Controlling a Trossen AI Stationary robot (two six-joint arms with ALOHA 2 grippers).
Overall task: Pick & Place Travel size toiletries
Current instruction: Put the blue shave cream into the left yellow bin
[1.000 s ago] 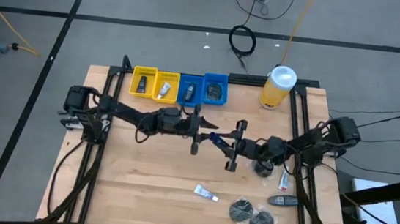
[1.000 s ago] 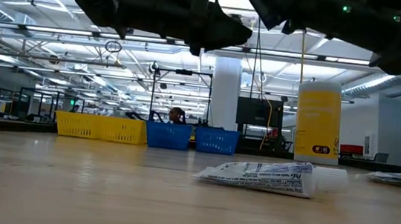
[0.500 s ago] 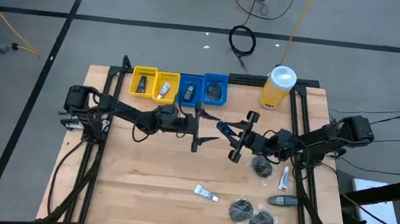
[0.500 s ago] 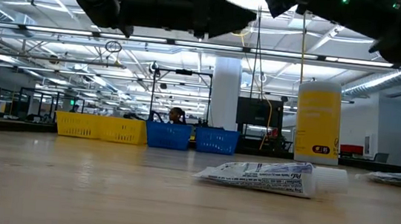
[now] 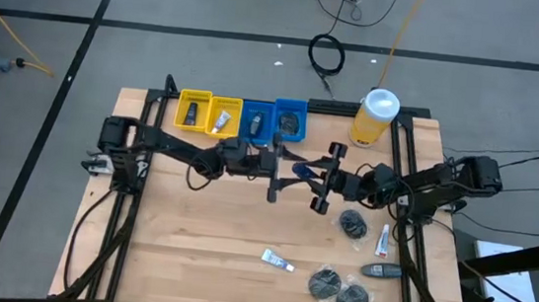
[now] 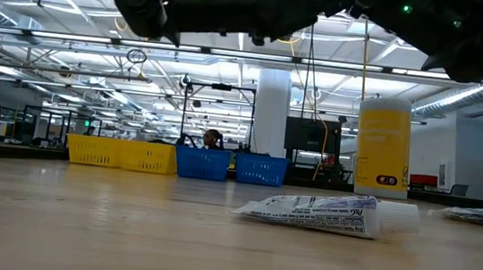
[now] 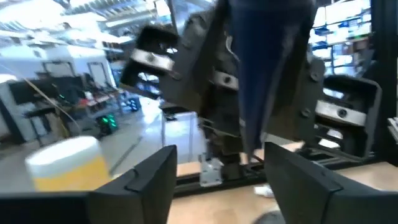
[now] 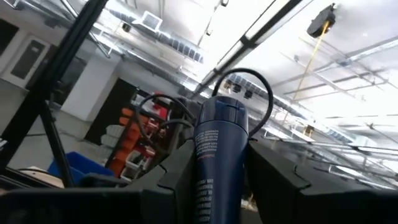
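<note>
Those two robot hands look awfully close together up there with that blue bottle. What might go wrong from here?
The right hand holds a small blue bottle in the air, and the left hand faces it with open fingers. If this is a handover, a mistimed release might drop the bottle onto the table. The hands are close enough that they might bump. The bins are small, so a drop-in could miss.

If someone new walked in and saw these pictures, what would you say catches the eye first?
The two arms meeting above mid-table: the right gripper holds a dark blue tube out toward the open left gripper. Next, the yellow canister at the far right edge beside the row of yellow and blue bins, and the round dark packets near the front.
</note>
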